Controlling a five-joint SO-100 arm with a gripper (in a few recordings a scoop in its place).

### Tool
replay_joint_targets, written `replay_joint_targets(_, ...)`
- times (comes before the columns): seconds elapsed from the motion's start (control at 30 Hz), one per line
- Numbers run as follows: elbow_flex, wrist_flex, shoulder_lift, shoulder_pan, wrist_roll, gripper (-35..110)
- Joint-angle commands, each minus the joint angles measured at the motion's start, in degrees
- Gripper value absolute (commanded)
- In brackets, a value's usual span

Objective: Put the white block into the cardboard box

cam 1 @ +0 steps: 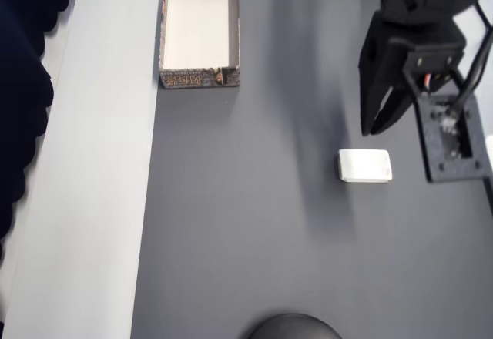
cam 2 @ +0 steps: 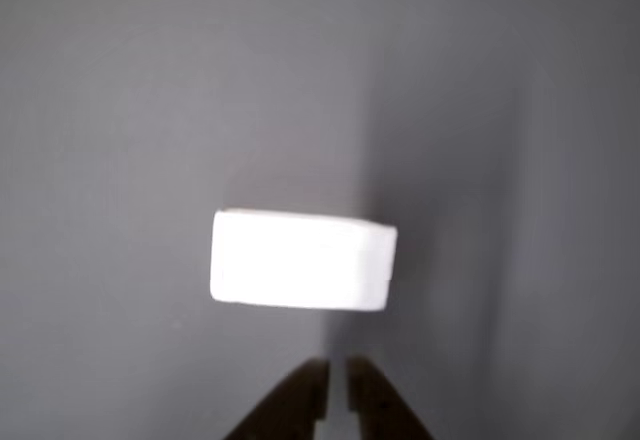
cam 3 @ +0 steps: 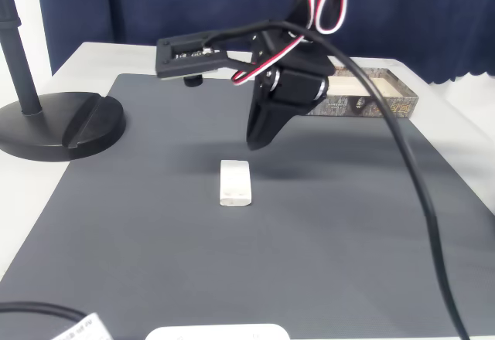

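The white block (cam 1: pixel 364 166) lies flat on the dark grey mat, a small rounded rectangle; it also appears as the block (cam 3: pixel 235 183) in the fixed view. My black gripper (cam 1: pixel 376 129) hovers just above and beside it, tips pointing down, not touching. In the wrist view the block (cam 2: pixel 300 260) sits just ahead of my gripper (cam 2: pixel 336 370), whose fingertips stand almost together with nothing between them. The cardboard box (cam 1: pixel 199 78) stands open-topped and empty at the mat's far corner, well away from the block; the fixed view shows the box (cam 3: pixel 363 107) behind the arm.
A black round stand base (cam 3: pixel 62 124) with a pole sits at the mat's left in the fixed view, and the same base (cam 1: pixel 293 327) shows at the overhead's bottom edge. A pale table strip (cam 1: pixel 100 162) borders the mat. The arm's cable (cam 3: pixel 418 193) crosses the right side.
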Motion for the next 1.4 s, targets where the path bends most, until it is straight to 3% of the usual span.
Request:
replay_joint_targets(0.0, -9.76, 3.78, -1.14, -1.23, 0.53, -2)
replay_joint_targets(0.67, -27.95, 16.44, -12.74, -2.11, 1.32, -2)
replay_joint_targets(1.37, -33.05, 18.19, -16.52, -1.76, 2.99, -2)
